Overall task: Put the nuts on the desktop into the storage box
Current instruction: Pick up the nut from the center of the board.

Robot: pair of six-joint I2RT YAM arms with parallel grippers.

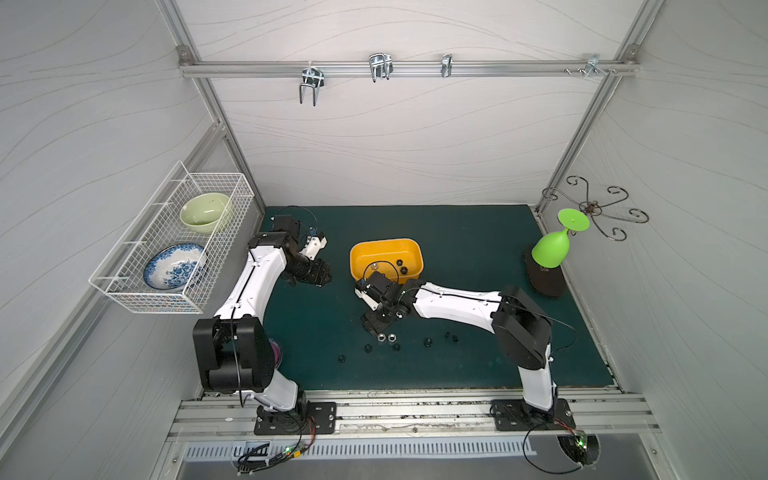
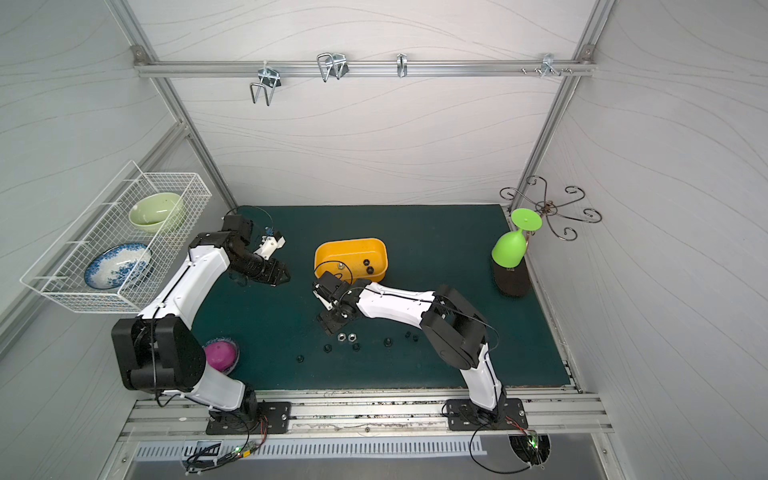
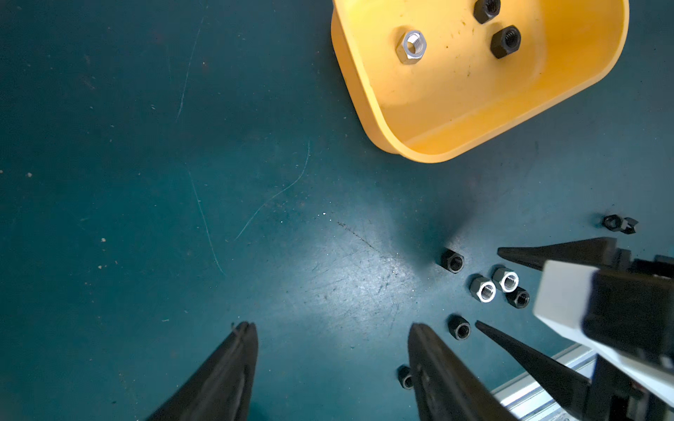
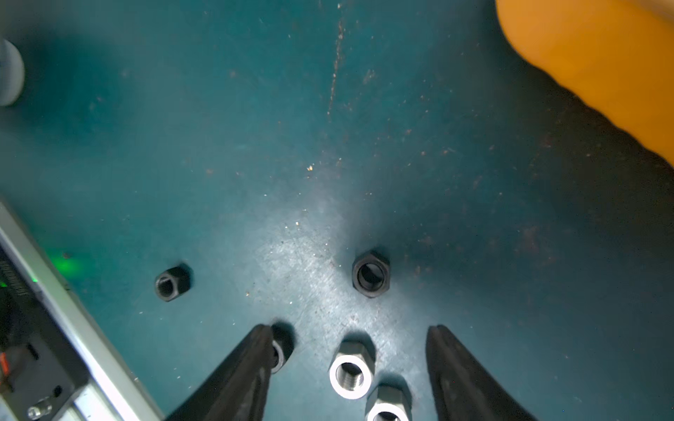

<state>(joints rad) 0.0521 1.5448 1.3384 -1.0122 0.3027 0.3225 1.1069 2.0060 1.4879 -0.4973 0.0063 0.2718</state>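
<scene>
Nuts (image 1: 368,348) lie loose on the desktop (image 1: 457,249), a dark teal board filling the middle of both top views. The left arm (image 1: 253,282) reaches up the left side of the board, and the right arm (image 1: 453,305) stretches from lower right toward the centre. A white wire basket (image 1: 124,286) hangs at the left edge of the frame. The storage box (image 1: 358,259), a yellow tub, stands at the centre of the desktop, just above the right arm's wrist.

The left gripper (image 3: 328,328) hangs left of the box with its fingers spread and nothing between them. The right gripper (image 4: 350,330) is low over the desktop below the box. Its fingers stand apart on either side of two silver nuts (image 4: 351,375) and grip neither. One fingertip (image 4: 260,342) seems to touch a black nut (image 4: 282,348), though blur leaves that unsure.

Inside the box lie one silver nut (image 3: 411,46) and two black ones (image 3: 505,41). The rest, mostly black, are strung in a loose row across the lower middle of the top views, apart from the box.
</scene>
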